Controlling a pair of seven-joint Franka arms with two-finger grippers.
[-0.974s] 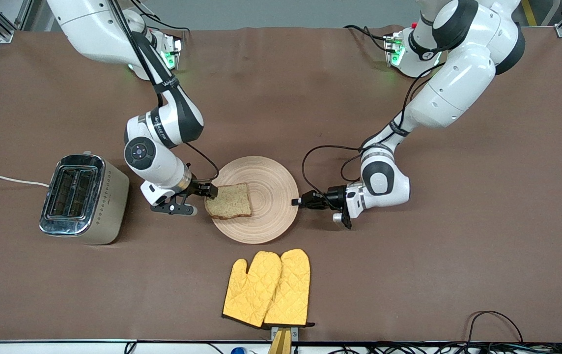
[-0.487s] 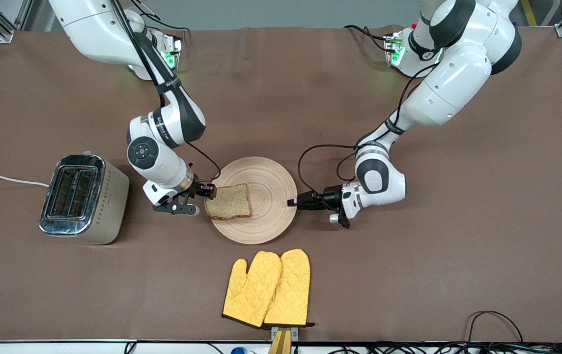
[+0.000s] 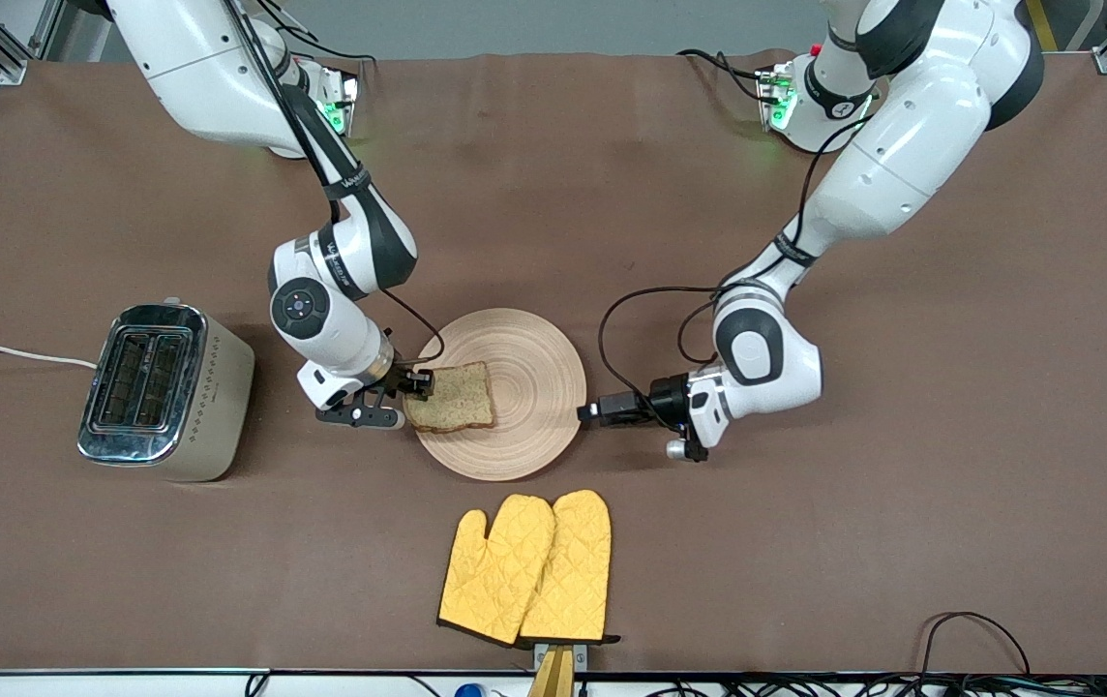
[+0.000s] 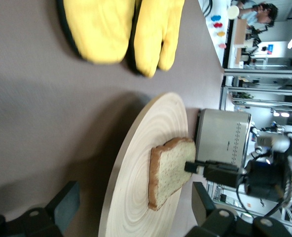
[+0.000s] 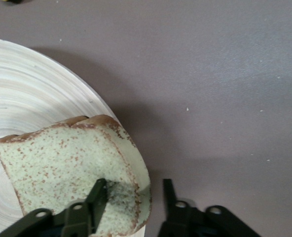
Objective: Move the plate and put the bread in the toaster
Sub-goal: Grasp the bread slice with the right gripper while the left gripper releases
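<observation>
The pale wooden plate (image 3: 534, 387) lies mid-table with the bread (image 3: 452, 397) flat on its toaster-side part. My right gripper (image 3: 421, 384) is open at the bread's edge. In the right wrist view one finger (image 5: 94, 197) rests on the bread (image 5: 62, 158) and the other stands off the plate's rim. My left gripper (image 3: 584, 411) is open and low at the plate's rim toward the left arm's end. Its fingers (image 4: 67, 200) stand wide apart either side of the rim (image 4: 117, 187). The toaster (image 3: 166, 392) stands toward the right arm's end.
Two yellow oven mitts (image 3: 526, 566) lie nearer the front camera than the plate, and also show in the left wrist view (image 4: 121, 29). The toaster's white cord (image 3: 12, 353) runs off the table's right-arm end. Cables lie at the front corner (image 3: 974, 639).
My right gripper has slid a little farther onto the bread's edge. My left gripper went in to the plate's rim, then shifted slightly away and nearer the camera. Plate and bread have not visibly moved.
</observation>
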